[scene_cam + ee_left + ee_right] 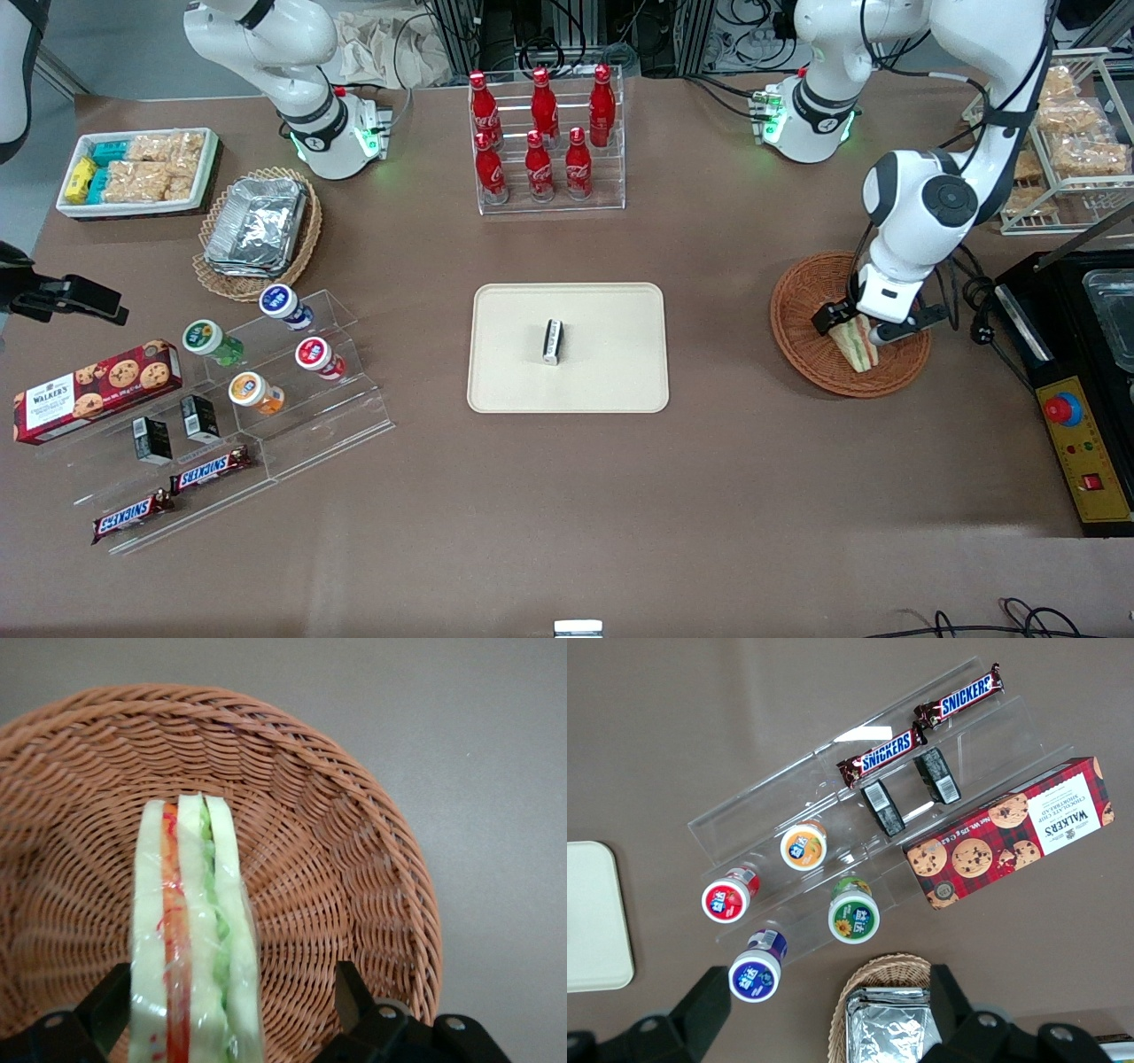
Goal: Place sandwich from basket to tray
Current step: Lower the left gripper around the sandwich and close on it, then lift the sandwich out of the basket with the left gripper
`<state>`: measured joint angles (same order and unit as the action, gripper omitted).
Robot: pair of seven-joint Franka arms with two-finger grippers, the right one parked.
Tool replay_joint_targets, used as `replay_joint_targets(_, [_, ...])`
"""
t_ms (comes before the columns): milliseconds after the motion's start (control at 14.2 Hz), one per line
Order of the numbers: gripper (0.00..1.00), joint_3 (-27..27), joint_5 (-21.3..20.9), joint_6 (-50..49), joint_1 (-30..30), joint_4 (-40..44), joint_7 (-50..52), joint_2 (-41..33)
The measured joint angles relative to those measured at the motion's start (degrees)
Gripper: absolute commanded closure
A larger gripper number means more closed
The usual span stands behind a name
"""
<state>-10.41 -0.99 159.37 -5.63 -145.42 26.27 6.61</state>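
The sandwich [858, 344] stands on edge in the reddish-brown wicker basket [802, 306], toward the working arm's end of the table. Its pale bread and its green and orange-red filling [190, 930] face the wrist camera. My gripper [864, 330] is above the basket [354, 859] and stands open [229, 997] over the sandwich. One finger [108, 1003] is nearly above the bread, and the other finger [350, 992] is apart from it by a gap. The cream tray [514, 354] lies mid-table with a small black-and-white packet [552, 341] on it.
A black machine with a red button [1063, 409] sits beside the basket at the table's end. A wire rack of snacks [1067, 151] stands farther from the camera. A clear rack of red bottles [545, 142] stands farther back than the tray. A tan basket of foil packs [257, 226] lies toward the parked arm's end.
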Motion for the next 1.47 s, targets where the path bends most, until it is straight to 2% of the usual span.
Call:
replay_joint_targets(70, [1.0, 0.08, 0.0, 1.15, -0.3, -0.03, 0.0, 1.12])
replay_joint_targets(561, [1.0, 0.23, 0.0, 1.76, -2.05, 0.03, -0.49, 2.26])
replay_joint_targets(702, [1.0, -0.02, 0.0, -1.34, -2.03, 0.38, -0.48, 0.66])
replay_joint_targets(912, [1.0, -0.82, -0.09, -14.36, -1.49, 2.52, -0.8, -6.98])
replay_joint_targets(1123, [1.0, -1.96, -0.09, -28.95, 1.29, 8.3, -2.17, -15.04])
replay_joint_targets(1474, [1.0, -2.33, 0.12, -50.03, 7.39, 26.21, -6.38, -16.76])
